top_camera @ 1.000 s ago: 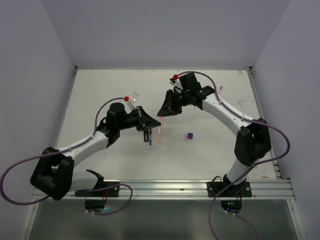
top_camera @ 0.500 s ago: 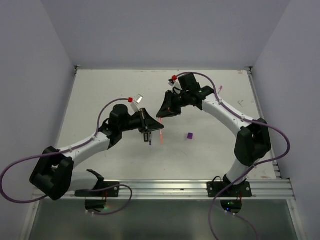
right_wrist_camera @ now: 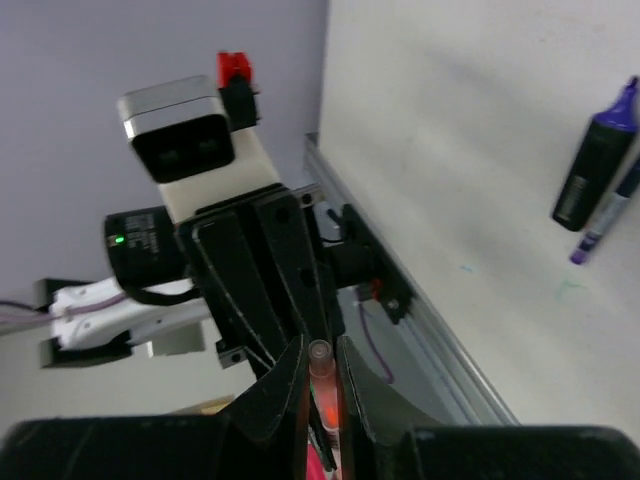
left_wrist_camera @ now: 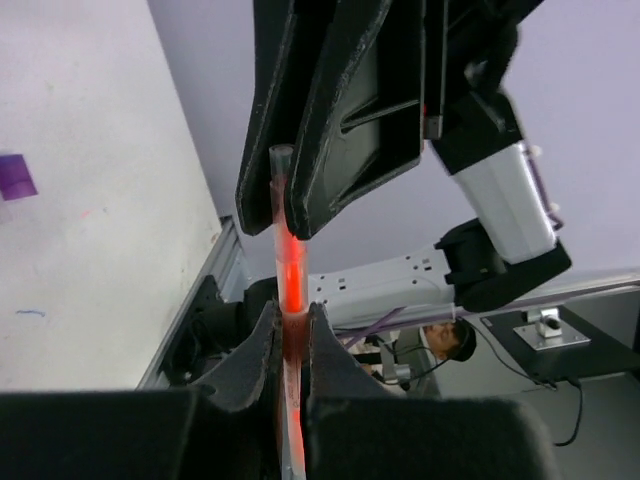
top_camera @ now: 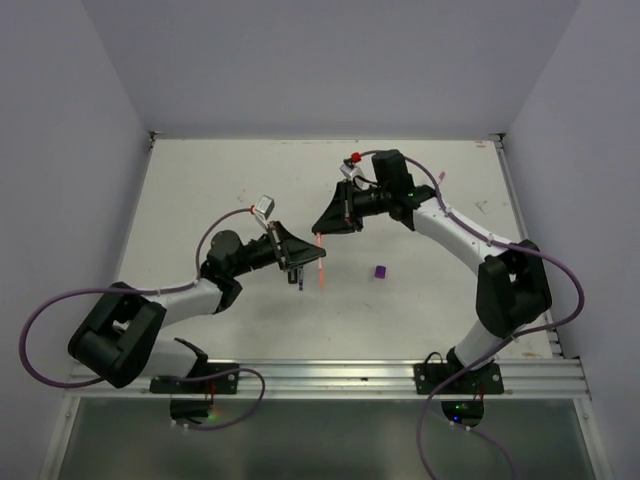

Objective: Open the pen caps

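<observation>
The red pen hangs in the air over the table, just left of the purple cap in the top view, and both grippers hold it. The left gripper pinches it low on the shaft, its fingers pressed against both sides. The right gripper is clamped on the opposite end, which looks clear rather than red. I cannot tell whether that end is a cap. The right wrist view shows the same: the right gripper closed around the pen's tip, with the left gripper facing it head-on.

The pen's long axis runs from one gripper to the other. In the top view it is a short streak going almost straight from far to near, leaning slightly towards the purple cap at its near end.

The left arm lies low and stretches from its base towards the purple cap, wrist turned to the pen. The right arm arches over from behind the purple cap and reaches back to its left.

Compared with a second ago, the left arm's forearm has dropped lower and its shoulder has swung inward. The right wrist has rolled slightly. The pen and the purple cap lie about where they were.
</observation>
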`<action>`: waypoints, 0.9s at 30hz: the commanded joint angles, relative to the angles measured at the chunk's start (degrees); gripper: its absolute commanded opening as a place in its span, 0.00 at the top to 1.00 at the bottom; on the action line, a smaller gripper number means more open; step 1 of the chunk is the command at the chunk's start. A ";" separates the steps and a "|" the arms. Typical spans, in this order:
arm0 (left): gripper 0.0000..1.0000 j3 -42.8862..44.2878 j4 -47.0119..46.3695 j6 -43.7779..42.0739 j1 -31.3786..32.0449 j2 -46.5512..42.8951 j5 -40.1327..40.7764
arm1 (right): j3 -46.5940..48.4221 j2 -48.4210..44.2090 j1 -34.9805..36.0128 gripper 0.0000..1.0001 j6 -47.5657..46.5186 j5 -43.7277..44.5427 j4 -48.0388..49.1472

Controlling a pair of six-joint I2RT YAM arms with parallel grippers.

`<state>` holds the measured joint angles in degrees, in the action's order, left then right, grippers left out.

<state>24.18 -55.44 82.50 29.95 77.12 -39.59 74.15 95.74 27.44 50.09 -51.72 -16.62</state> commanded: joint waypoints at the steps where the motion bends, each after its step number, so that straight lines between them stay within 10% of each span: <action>1: 1.00 -3.79 -23.45 9.33 0.90 1.10 -8.66 | -4.79 -3.19 -3.71 1.00 16.86 -3.29 32.75; 8: 1.00 -2.57 -23.17 8.85 0.37 1.38 -9.80 | -6.04 -2.67 -4.33 1.00 19.36 -3.30 37.64; 13: 1.00 7.69 24.23 -13.98 0.37 -5.39 -5.69 | 3.52 -1.53 -4.59 1.00 -3.43 5.64 2.01; 18: 1.00 23.09 76.45 -39.94 -0.07 -5.15 21.63 | 15.93 3.91 -5.20 1.00 -19.40 27.43 -33.93; 27: 1.00 20.73 81.64 -47.52 -1.04 -4.70 42.22 | 4.52 0.32 -7.58 1.00 -25.30 35.55 -38.93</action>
<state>46.63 19.99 41.12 29.15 72.60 -7.60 80.88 98.30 20.47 29.08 -21.61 -49.04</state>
